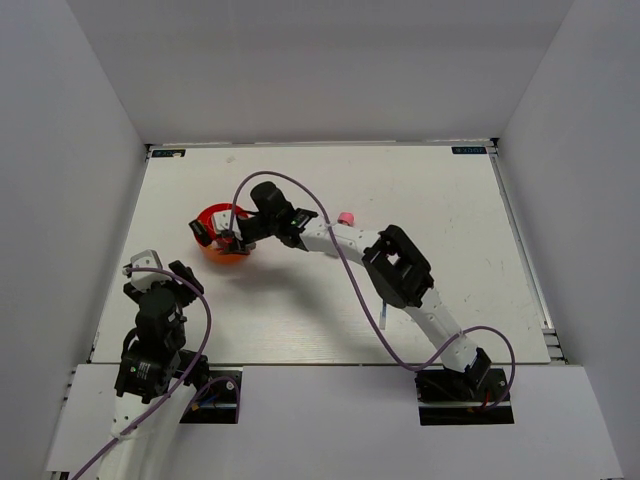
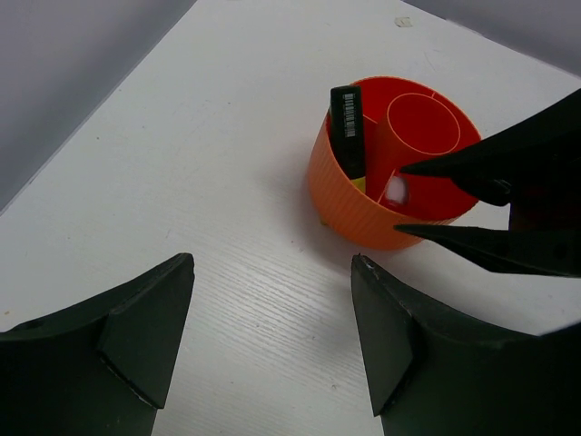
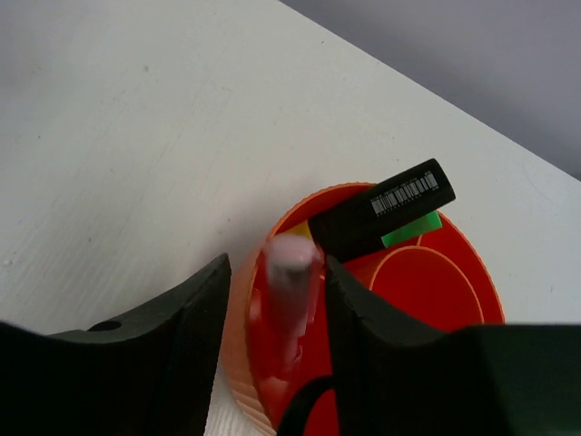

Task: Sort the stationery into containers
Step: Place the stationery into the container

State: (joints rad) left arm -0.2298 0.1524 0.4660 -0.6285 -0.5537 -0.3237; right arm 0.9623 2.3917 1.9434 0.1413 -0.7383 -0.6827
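Left arm: left gripper (image 2: 272, 263) hangs well above the near-left part of the white table (image 1: 300, 320). Its jaws are spread wide with nothing between them, only bare tabletop. It faces the organiser from a short way off, not touching it.

Red-orange round organiser (image 2: 340, 195): stands upright in the left half of the table, well in from the left edge and the far edge. It has a smooth outer wall and a round inner tube. In the outer ring a black highlighter (image 2: 347, 123) leans against the rim. It carries a white barcode label whose digits are too small to read. A green patch and a yellow patch show beside it in the right wrist view.

Right arm: it reaches across from the near-right base to the organiser. The right gripper (image 3: 275, 272) is over the organiser's rim, jaws partly apart, with the pink-capped glue stick (image 3: 290, 259) upright between them and its lower end down in the outer ring. There is a clear gap on one side of the stick. Contact on the other side cannot be made out.

Right of the organiser: a small pink item (image 1: 346, 217) lies alone on the table just beyond the right arm. A thin pale pen (image 1: 382, 312) lies nearer, partly under that arm.

Far corners: two small blue tags (image 1: 468, 150), text illegible. The right half and far strip of the table are open surface.
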